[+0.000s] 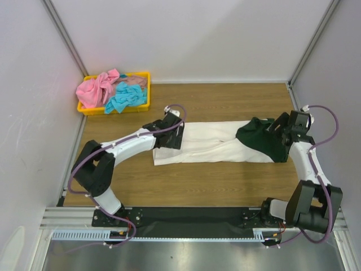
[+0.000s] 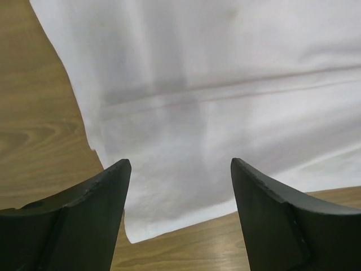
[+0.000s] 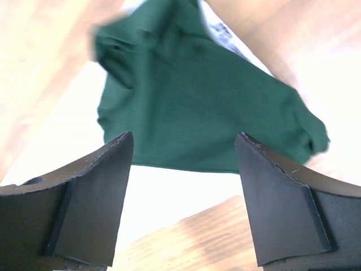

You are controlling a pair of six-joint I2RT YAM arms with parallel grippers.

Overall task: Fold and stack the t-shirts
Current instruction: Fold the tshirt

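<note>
Lying on table: white t-shirt, laid out as a long narrow strip, dark green sleeves bunched at its right end.
Left gripper: jaws apart, nothing between them, over the shirt's left end.
Right gripper: jaws apart, empty, above the green sleeves.
Yellow tray: far left corner of table; holds pink t-shirt and turquoise t-shirt, both crumpled.

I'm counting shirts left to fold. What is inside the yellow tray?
Crumpled pink cloth and turquoise cloth fill the yellow tray, heaped above its rim. Whether more garments lie beneath cannot be seen, because the heap covers the tray's floor.
</note>
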